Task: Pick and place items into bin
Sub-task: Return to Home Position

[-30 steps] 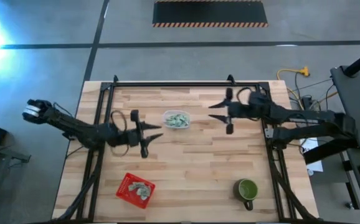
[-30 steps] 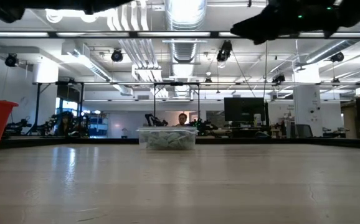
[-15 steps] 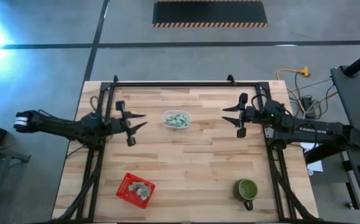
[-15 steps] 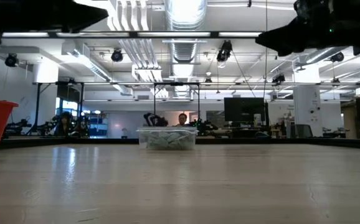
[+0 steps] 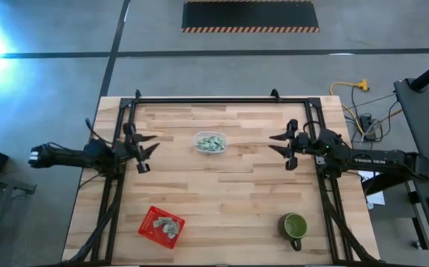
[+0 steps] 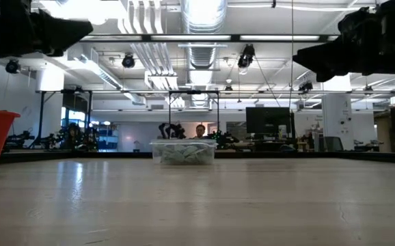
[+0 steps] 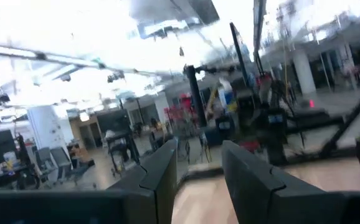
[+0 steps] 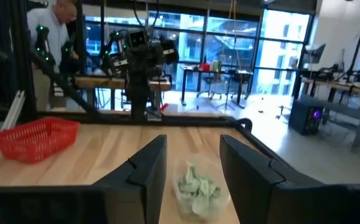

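Several pale green-and-white wrapped pieces (image 5: 210,142) lie in a small clear container in the middle of the table's far half; it also shows in the low view (image 6: 182,152) and the right wrist view (image 8: 198,185). A few more pieces (image 5: 168,226) lie in a red bin (image 5: 155,219) near the front left. My left gripper (image 5: 149,144) hangs open and empty above the table, left of the container. My right gripper (image 5: 274,143) hangs open and empty to its right, pointing at it (image 8: 192,174).
A green mug (image 5: 295,225) stands near the table's front right. A black frame (image 5: 200,99) runs along the far and side edges. Bare wood lies between the container and the bin. A person (image 8: 49,25) stands beyond the table.
Both grippers have drawn back from the table's middle, staying open and empty: the left one toward the left edge and a little toward the far edge, the right one toward the right edge. The container, the bin and the mug have stayed put.
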Available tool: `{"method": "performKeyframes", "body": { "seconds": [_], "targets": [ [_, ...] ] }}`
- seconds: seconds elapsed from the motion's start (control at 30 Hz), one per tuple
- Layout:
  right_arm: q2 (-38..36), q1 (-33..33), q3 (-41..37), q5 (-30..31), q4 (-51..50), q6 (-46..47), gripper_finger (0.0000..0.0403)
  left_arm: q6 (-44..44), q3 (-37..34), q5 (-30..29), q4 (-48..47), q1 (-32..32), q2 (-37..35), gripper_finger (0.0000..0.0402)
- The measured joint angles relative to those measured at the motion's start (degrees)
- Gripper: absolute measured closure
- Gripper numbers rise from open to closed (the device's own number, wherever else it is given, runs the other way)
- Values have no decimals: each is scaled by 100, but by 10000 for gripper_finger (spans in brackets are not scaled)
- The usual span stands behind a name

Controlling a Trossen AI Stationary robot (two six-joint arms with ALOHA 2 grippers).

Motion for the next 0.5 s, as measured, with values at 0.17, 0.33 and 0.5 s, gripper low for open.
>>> {"method": "performKeyframes", "body": {
  "seconds": [0.17, 0.33, 0.5],
  "targets": [
    [-222, -4, -28, -256, -514, -112, 271, 0, -4, 1, -594, 0, -565, 291],
    [-361, -4, -79, -487, -500, -267, 267, -115, 21, 6, -1326, 2, -864, 291],
    [-477, -4, -145, -484, -527, -504, 263, -107, 90, 3, -1329, 9, -885, 291]
  ]
}}
